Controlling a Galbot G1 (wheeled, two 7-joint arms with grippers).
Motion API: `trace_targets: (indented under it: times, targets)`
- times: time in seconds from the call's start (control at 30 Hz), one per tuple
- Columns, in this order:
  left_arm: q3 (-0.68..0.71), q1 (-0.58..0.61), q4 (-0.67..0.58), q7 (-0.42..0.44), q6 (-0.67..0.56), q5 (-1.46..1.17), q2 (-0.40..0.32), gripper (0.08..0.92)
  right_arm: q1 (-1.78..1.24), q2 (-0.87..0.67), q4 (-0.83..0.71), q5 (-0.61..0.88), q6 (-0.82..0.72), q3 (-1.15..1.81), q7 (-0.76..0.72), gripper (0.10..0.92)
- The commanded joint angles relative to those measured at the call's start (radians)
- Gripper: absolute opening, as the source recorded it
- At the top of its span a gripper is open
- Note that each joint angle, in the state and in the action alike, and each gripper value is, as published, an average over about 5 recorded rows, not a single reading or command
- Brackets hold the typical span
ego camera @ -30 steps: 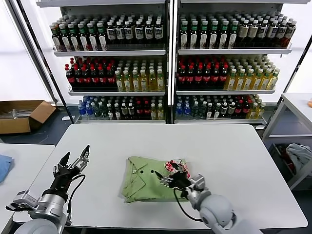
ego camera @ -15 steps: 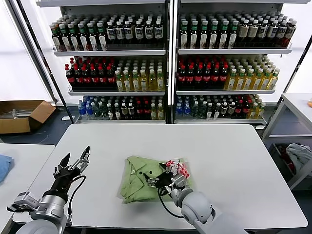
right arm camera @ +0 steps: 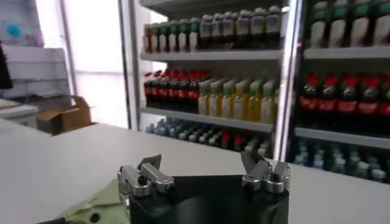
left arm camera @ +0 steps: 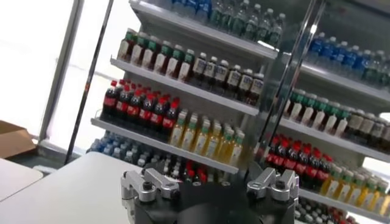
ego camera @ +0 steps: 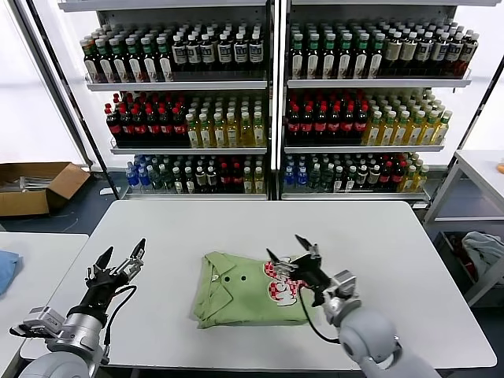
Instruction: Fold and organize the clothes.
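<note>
The right end effector point(ego camera: 293, 253) has been lifted off the shirt point(ego camera: 248, 289) and is now held above its right part, fingers spread wide and empty. The red-and-white checked print, half covered a moment ago, is now seen flat, so the fold seems finished. The soft green shirt lies as a neat rectangle near the front edge of the smooth white bench point(ego camera: 394, 260). The left end effector point(ego camera: 118, 264) waits wide open near the left edge.
</note>
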Motion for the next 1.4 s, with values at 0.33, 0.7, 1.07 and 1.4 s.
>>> trace_targets:
  times: [0.33, 0.7, 1.07, 1.4]
  targets:
    - [-0.002, -0.003, 0.082, 0.109, -0.002, 0.048, 0.082, 0.823, -0.430, 0.045, 0.125, 0.002, 0.099, 0.547, -0.119, 0.823]
    - [-0.013, 0.007, 0.125, 0.151, -0.061, 0.084, 0.066, 0.823, -0.415, 0.068, 0.107, 0.002, 0.107, 0.555, -0.107, 0.823]
    - [-0.036, 0.043, 0.114, 0.204, -0.092, 0.148, 0.015, 0.823, -0.440, 0.077, 0.119, -0.007, 0.101, 0.560, -0.118, 0.823]
    - [-0.037, 0.057, 0.106, 0.205, -0.104, 0.168, -0.017, 0.823, -0.477, 0.084, 0.133, -0.013, 0.101, 0.552, -0.119, 0.823]
